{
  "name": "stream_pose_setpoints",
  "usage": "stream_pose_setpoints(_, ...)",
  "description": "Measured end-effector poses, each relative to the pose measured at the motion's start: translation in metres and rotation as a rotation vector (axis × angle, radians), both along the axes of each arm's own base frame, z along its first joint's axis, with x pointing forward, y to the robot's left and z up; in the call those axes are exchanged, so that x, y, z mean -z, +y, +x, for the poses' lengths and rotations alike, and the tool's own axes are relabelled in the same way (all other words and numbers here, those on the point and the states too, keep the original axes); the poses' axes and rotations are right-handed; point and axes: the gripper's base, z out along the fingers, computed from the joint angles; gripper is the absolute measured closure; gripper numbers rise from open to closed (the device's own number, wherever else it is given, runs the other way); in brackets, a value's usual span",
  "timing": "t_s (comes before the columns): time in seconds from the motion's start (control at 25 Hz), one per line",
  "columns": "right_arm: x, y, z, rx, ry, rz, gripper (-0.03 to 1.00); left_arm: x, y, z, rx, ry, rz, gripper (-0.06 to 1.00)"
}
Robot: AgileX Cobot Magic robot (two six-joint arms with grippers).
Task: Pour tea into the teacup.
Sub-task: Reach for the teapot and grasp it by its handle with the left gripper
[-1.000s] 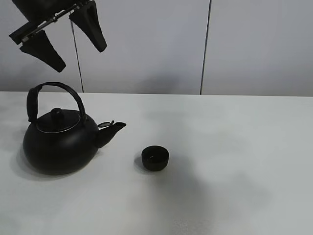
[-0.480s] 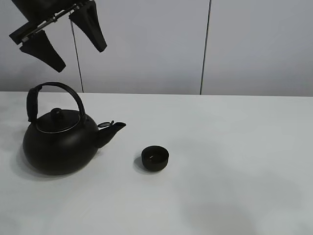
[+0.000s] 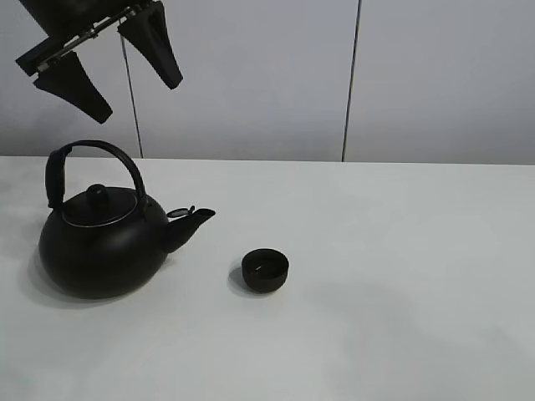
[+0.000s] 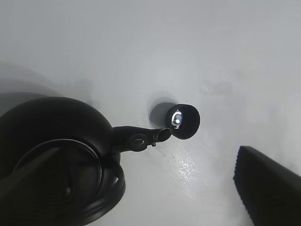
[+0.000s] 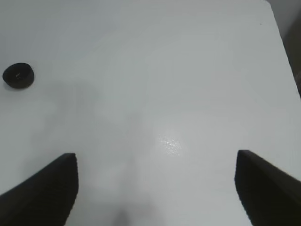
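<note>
The big round black kettle (image 3: 100,244) with an arched handle stands on the left of the white table, its spout (image 3: 192,222) pointing right. The tiny matte-black teacup (image 3: 266,271) sits on the table a short way right of the spout, apart from it. My left gripper (image 3: 138,100) hangs open and empty high above the kettle. The left wrist view shows the kettle (image 4: 51,160), its spout (image 4: 141,139), the teacup (image 4: 183,121) and both fingers (image 4: 268,188). My right gripper (image 5: 156,157) is open and empty above bare table, with the teacup (image 5: 18,75) far off to one side.
The white table (image 3: 401,251) stretches wide to the right of the teacup. A pale panelled wall (image 3: 351,83) stands behind the table's far edge. The right arm does not show in the exterior high view.
A soft shadow on the table right of the teacup has drifted toward the front right and faded. The kettle, teacup and left gripper have not moved.
</note>
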Motion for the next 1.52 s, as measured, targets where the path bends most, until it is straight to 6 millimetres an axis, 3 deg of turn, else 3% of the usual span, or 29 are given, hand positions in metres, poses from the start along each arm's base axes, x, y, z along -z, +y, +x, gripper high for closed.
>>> stream_pose_setpoints(0.92,-0.001,-0.001,0.004,0.003,0.014,-0.003,0.35,-0.001,-0.001,0.004,-0.023,-0.035,-0.013,0.25)
stream_pose_setpoints(1.04,-0.001,-0.001,0.004,0.003,0.014,-0.003,0.35,-0.009,0.002,0.002,-0.025,-0.068,0.002,0.25)
stream_pose_setpoints(1.16,-0.001,-0.001,0.004,0.003,0.014,-0.003,0.35,-0.039,0.004,-0.01,-0.026,-0.22,0.068,0.25)
stream_pose_setpoints(1.32,-0.001,-0.001,0.004,0.003,0.014,-0.003,0.35,-0.093,0.009,-0.043,-0.071,-0.587,0.131,0.25)
stream_pose_setpoints(1.36,-0.001,-0.001,0.004,0.003,0.014,-0.003,0.35,-0.099,0.011,-0.055,-0.081,-0.658,0.142,0.25)
stream_pose_setpoints(1.48,-0.001,-0.001,0.004,0.003,0.014,-0.003,0.35,-0.09,0.02,-0.089,-0.129,-0.862,0.154,0.25)
stream_pose_setpoints(1.52,-0.001,-0.001,0.004,0.003,0.014,-0.003,0.35,-0.076,0.025,-0.103,-0.136,-0.895,0.163,0.25)
